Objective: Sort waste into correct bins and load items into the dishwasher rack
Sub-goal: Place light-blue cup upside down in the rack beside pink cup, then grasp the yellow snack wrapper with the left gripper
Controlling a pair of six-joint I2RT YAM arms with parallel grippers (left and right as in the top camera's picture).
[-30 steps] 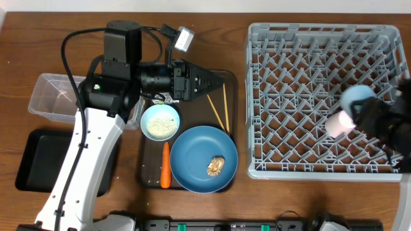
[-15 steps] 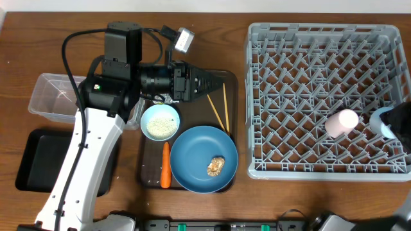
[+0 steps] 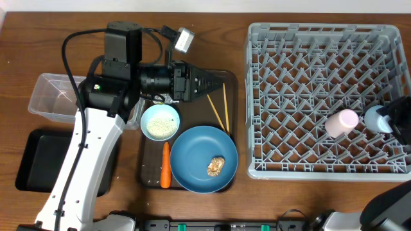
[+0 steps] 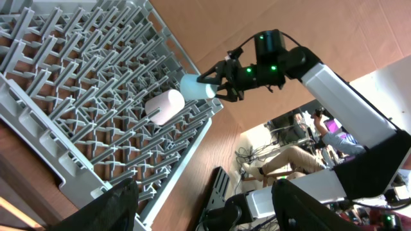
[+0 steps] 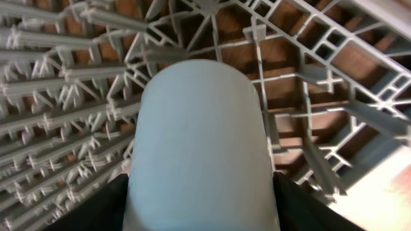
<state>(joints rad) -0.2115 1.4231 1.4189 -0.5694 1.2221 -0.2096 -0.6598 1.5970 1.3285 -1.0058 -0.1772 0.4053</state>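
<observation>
- Loaded so far: the pink cup (image 3: 341, 122) lies on its side in the dishwasher rack (image 3: 321, 29), close to the rack's right wall; the light blue cup (image 3: 374, 117) sits just beside it on the wall side
- Right gripper (image 4: 217, 85): its fingers stand on either side of the light blue cup, which fills the gap in the right wrist view; we cannot tell whether the pads are pressing on it or have let go
- Left gripper (image 3: 215, 82): it hovers over the far end of the brown tray (image 3: 151, 174) with its fingers well apart and nothing between them
- Loading left to do: the pale bowl (image 3: 144, 122), the blue plate (image 3: 192, 146) and the chopsticks (image 3: 220, 110) are all on the brown tray
- Waste left to do: the rice (image 3: 160, 125) is in the bowl, the food scrap (image 3: 216, 165) is on the plate, and the carrot (image 3: 166, 165) lies on the tray beside the plate
- We see no waste in the visible parts of the clear tub (image 3: 54, 96) or the black tray (image 3: 32, 160)
- Our judgement: the task is at an early stage, with one cup placed, a second nearly placed and no sorting begun
- Change from a second ago: the light blue cup was farther from the right wall than now and farther up the rack than the pink cup; it now sits alongside it
- The pink cup, the left arm and the tray contents have not moved
</observation>
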